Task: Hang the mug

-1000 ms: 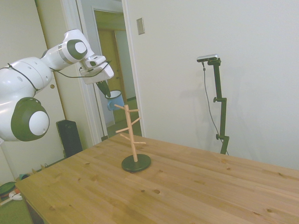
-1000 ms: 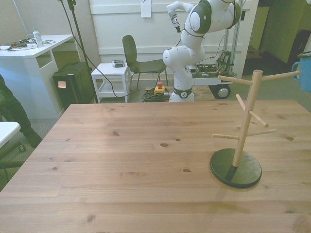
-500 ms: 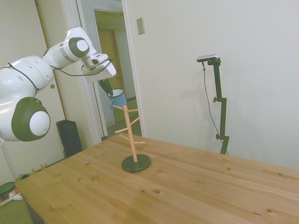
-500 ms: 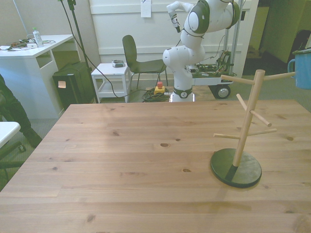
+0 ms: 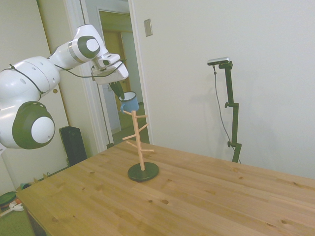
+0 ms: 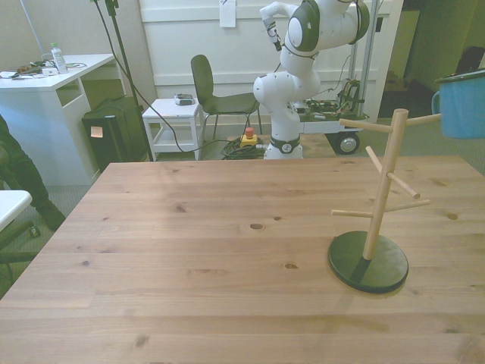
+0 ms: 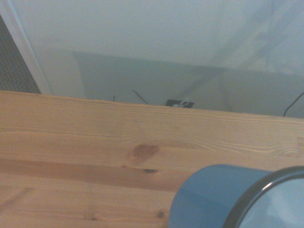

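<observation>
Tool (image 5: 119,91) clamped on the mug (image 5: 129,102), holding it in the air, well above the table (image 5: 197,196), just over the top of the peg tree (image 5: 139,142). In the front view its handle (image 6: 436,101) faces the upper peg's tip (image 6: 434,117), which slopes up toward the mug.

The mug (image 5: 129,103) hangs seemingly just above the peg tree's (image 5: 141,147) top, over the table (image 5: 197,196).

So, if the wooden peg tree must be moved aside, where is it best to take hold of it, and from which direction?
Grip the upright trunk of the peg tree low down, in the bare stretch between the lowest pegs and the dark round base. Come in level from the front view's left: pegs would block other heights, and the mug is on the right.
</observation>
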Tool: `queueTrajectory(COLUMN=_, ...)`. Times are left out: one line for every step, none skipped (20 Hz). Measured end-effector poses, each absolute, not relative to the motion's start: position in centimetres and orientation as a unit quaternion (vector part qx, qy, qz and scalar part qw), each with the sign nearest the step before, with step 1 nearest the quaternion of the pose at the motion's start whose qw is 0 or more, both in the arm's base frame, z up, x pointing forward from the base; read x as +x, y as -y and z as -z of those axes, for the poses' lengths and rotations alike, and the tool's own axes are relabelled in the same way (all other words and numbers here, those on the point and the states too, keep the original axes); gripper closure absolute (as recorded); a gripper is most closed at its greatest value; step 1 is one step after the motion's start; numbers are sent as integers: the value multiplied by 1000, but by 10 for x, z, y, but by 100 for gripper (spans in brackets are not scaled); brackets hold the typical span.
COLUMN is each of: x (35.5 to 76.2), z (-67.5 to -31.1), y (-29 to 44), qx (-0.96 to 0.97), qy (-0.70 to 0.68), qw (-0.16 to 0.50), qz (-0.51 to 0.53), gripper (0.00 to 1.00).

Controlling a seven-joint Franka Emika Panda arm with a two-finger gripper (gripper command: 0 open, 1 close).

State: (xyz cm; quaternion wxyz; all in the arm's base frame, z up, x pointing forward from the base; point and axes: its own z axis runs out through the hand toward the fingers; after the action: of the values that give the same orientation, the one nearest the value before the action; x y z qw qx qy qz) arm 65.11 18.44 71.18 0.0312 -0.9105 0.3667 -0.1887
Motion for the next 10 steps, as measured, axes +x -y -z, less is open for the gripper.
queueTrajectory(x=652, z=-712, y=-182, qx=-910, qy=-368, qw=31, qz=188, gripper=100)
queueTrajectory(x=652, z=-711, y=-180, qx=-910, qy=-369, qw=30, qz=187, gripper=100)
queueTrajectory(x=653, z=-709, y=-180, qx=-910, qy=-369, qw=29, qz=186, gripper=100)
queueTrajectory(x=654, z=-708, y=-180, qx=-910, qy=-369, qw=28, qz=184, gripper=100)
queueTrajectory(x=654, z=-706, y=-179, qx=-911, qy=-370, qw=27, qz=183, gripper=100)
queueTrajectory(x=655, z=-705, y=-178, qx=-911, qy=-370, qw=26, qz=182, gripper=100)
queueTrajectory(x=655, z=-703, y=-177, qx=-911, qy=-370, qw=25, qz=181, gripper=100)
queueTrajectory(x=656, z=-703, y=-176, qx=-911, qy=-371, qw=24, qz=180, gripper=100)
queueTrajectory(x=656, z=-702, y=-176, qx=-911, qy=-371, qw=24, qz=180, gripper=100)
queueTrajectory(x=656, z=-702, y=-175, qx=-911, qy=-371, qw=24, qz=179, gripper=100)
